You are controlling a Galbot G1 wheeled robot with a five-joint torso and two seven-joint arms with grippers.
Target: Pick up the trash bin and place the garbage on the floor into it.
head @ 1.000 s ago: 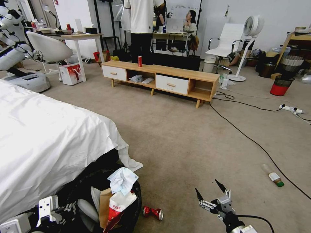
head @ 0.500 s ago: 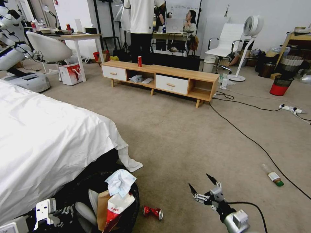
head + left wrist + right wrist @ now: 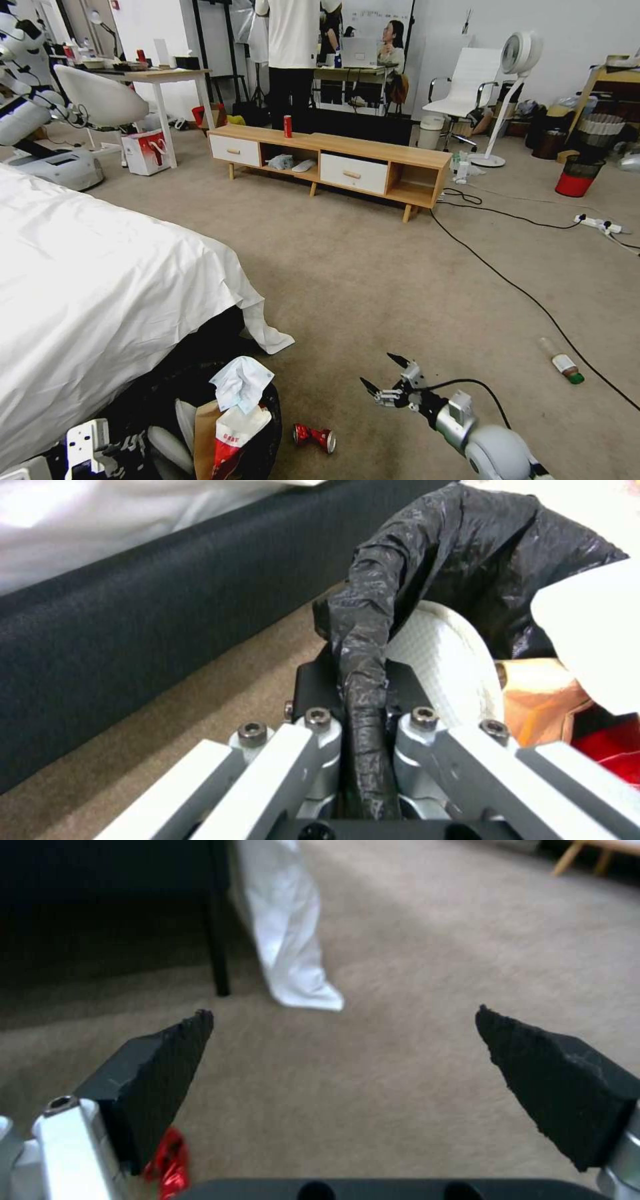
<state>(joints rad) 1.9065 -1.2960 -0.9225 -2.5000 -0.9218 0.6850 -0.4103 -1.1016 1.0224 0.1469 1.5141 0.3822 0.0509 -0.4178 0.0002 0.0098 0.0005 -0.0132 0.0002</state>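
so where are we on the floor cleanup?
Done: tissue, paper bag and snack packet sit in the trash bin. In hand: left gripper clamps the bin's rim; right gripper is open over carpet near the crushed can. Left: can and bottle.

Right gripper [image 3: 385, 375] open above floor [image 3: 373, 280], near crushed can [image 3: 314, 437]. Bin [image 3: 263, 437] beside bed [image 3: 100, 293], holding tissue [image 3: 240, 382], packet [image 3: 233, 430], bag [image 3: 205, 437]. Bottle [image 3: 562, 362] well apart, by cable [image 3: 520, 288].
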